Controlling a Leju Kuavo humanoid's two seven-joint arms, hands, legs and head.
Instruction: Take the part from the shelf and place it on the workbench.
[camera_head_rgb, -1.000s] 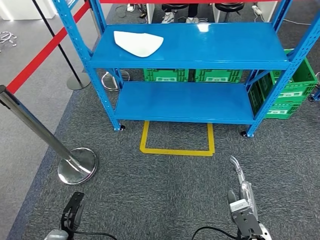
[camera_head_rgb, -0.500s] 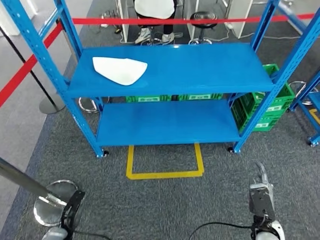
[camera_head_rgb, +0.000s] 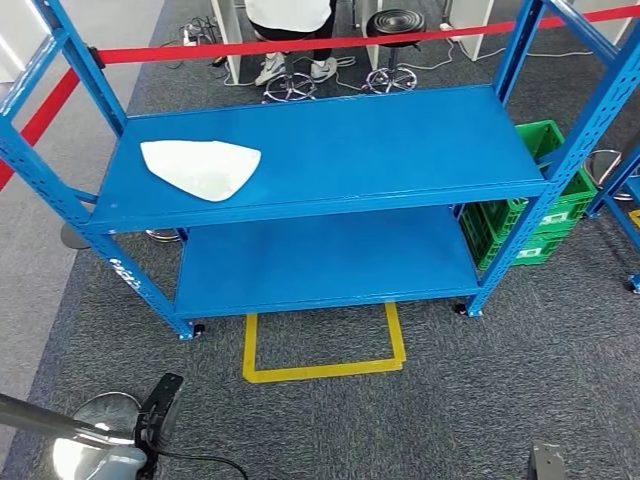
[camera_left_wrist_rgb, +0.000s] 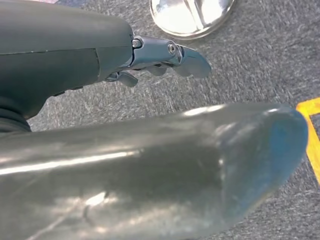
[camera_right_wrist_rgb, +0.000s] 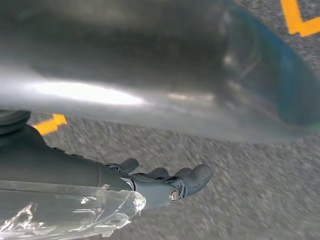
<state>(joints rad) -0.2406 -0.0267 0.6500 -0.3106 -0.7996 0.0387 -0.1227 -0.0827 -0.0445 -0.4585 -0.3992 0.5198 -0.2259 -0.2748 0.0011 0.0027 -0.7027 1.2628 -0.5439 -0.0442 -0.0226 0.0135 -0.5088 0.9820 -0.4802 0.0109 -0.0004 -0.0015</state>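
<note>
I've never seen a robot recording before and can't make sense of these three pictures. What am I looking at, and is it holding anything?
The wide picture is the humanoid robot's own view, looking down at a blue metal shelf rack on grey carpet. A flat white part lies on its upper shelf, towards the left; that is what it must fetch. The other two come from cameras at its wrists, hanging over the carpet. They show the left hand and the right hand, fingers stretched out, holding nothing. Yellow floor tape marks a spot before the rack.

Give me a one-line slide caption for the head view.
White part lies on the blue shelf's upper level, yellow floor marking in front.
</note>
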